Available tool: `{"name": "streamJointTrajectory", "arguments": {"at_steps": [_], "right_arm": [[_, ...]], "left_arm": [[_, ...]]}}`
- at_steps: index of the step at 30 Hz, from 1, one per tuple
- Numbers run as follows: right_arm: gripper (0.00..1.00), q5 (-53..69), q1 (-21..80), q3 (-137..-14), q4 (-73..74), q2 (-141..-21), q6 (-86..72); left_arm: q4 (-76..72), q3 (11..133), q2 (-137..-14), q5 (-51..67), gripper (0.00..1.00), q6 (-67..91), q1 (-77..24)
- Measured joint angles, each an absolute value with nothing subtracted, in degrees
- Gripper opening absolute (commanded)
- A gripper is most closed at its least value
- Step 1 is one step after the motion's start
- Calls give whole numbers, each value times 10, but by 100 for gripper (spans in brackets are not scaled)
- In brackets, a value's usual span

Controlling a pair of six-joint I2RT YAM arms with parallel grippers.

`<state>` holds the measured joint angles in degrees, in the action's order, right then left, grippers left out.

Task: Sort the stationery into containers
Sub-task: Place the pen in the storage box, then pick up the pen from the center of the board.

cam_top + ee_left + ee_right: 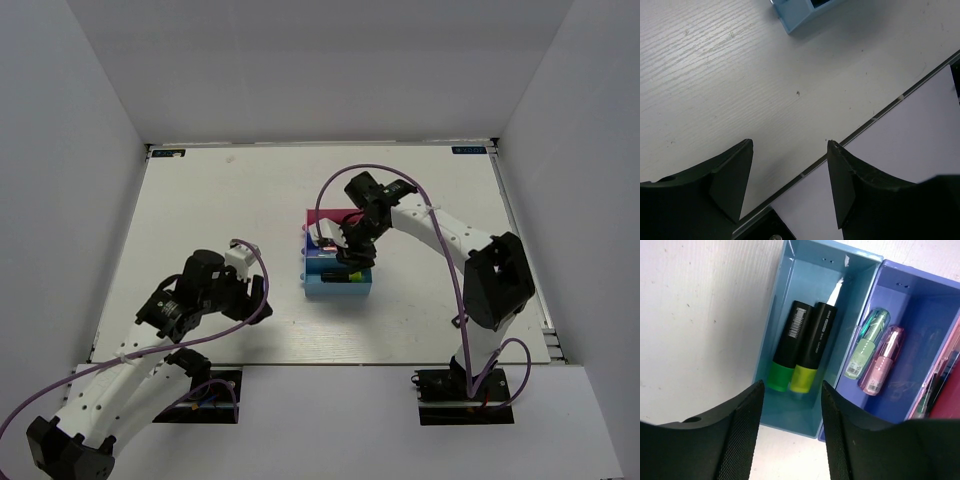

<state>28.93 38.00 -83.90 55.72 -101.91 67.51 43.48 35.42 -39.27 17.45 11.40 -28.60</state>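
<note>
From above, the right claw hangs over the row of three joined plastic trays in the middle of the white table. The left claw sits well apart, near the front edge.

The left wrist view shows the left claw wide and empty over the table, with only a corner of the light blue rectangular tray in sight.

In the right wrist view the right claw stands apart, holding nothing, above the light blue rectangular tray. A green-capped black highlighter and a yellow-capped black highlighter lie in it side by side, touching. The dark blue tray alongside holds a mint-green stick and a pink stick. The placing looks finished, so the claw should rise straight up with its fingers clear of the thin walls, to avoid nudging the trays.
</note>
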Motion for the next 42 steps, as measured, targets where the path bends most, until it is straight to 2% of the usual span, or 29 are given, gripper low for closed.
{"name": "streamJointTrajectory", "arguments": {"at_steps": [2,3,4,5,6,7,8,12,13,15,16,17,18,19,20,21,23,24,27,29,32,35,38,42], "right_arm": [[39,289,380,-839,555,-1013,660],[32,286,380,-839,553,-1007,646],[9,280,380,-839,549,-999,630],[0,269,380,-839,543,-988,615],[0,254,379,-838,537,-976,599],[0,231,379,-835,526,-957,580],[0,208,378,-821,508,-930,564],[0,66,360,-715,439,-795,486],[0,10,353,-694,432,-768,461],[0,-84,333,-667,422,-741,407],[0,-120,317,-658,422,-736,377],[0,-145,302,-646,419,-729,353],[6,-167,284,-627,419,-719,328],[10,-186,271,-611,423,-710,299],[26,-198,249,-576,427,-686,275],[35,-207,237,-556,439,-670,254],[41,-208,211,-520,464,-638,224],[48,-207,201,-504,471,-625,218],[53,-207,179,-450,471,-579,248],[53,-192,166,-402,462,-531,309],[58,-133,138,-334,447,-439,460],[62,-57,112,-318,465,-392,605],[64,11,91,-327,492,-414,740],[64,86,48,-420,594,-532,950]], "left_arm": [[435,357,-393,176,64,114,-286],[435,359,-393,178,52,114,-286],[436,362,-395,182,44,115,-286],[436,366,-398,186,35,115,-286],[437,372,-402,192,19,116,-286],[438,381,-411,200,7,114,-286],[438,393,-421,210,0,110,-288],[434,449,-468,216,0,103,-321],[434,465,-481,216,5,101,-336],[430,503,-513,208,30,91,-378],[430,526,-533,201,62,87,-399],[427,548,-557,191,75,80,-423],[422,571,-579,181,85,74,-445],[415,588,-603,170,85,69,-463],[413,607,-628,155,88,67,-482],[408,618,-648,144,88,65,-494],[400,636,-684,129,88,64,-512],[398,643,-699,126,88,64,-516],[398,660,-731,117,88,65,-520],[399,669,-745,112,88,65,-521],[405,674,-747,107,88,65,-521],[408,668,-736,99,88,63,-522],[414,641,-707,94,88,58,-523],[425,594,-655,80,90,48,-523]]}}
